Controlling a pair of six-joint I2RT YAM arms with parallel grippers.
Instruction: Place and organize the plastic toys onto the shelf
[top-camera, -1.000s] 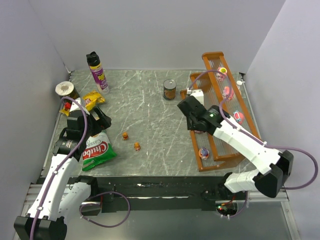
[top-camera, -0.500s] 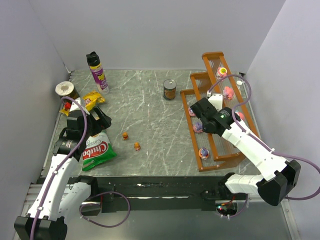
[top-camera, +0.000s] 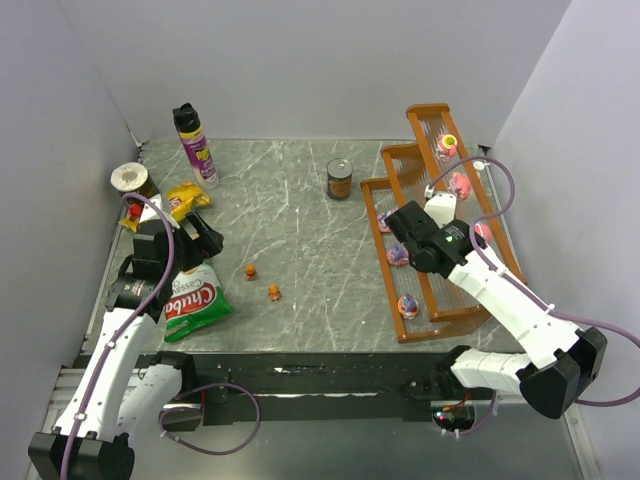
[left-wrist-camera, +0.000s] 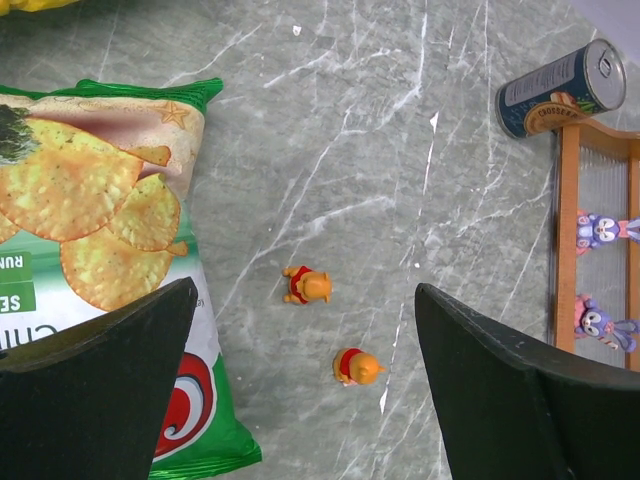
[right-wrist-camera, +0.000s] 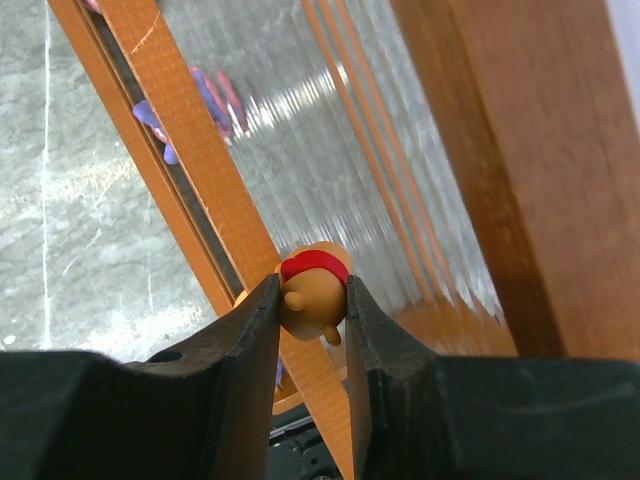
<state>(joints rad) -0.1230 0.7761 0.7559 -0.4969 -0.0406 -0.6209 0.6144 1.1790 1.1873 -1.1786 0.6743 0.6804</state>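
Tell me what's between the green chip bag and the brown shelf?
A tiny orange plastic toy in a red top and a second orange toy sit there, in the left wrist view.

The grey marbled table (top-camera: 300, 235) carries a spray can (top-camera: 195, 145) upright near its far left corner. A lidded jar (top-camera: 130, 179) stands at the left edge with a yellow bag (top-camera: 186, 198) just beside it. A green chip bag (top-camera: 193, 300) lies flat toward the near left. A can (top-camera: 340, 179) stands near the far edge, about midway. One orange toy (top-camera: 250, 271) and another orange toy (top-camera: 273, 292) sit close together left of centre. The shelf (top-camera: 445, 320) runs along the right edge. It holds purple toys (top-camera: 408, 305) on its lowest tier and pink toys (top-camera: 460, 184) higher up.
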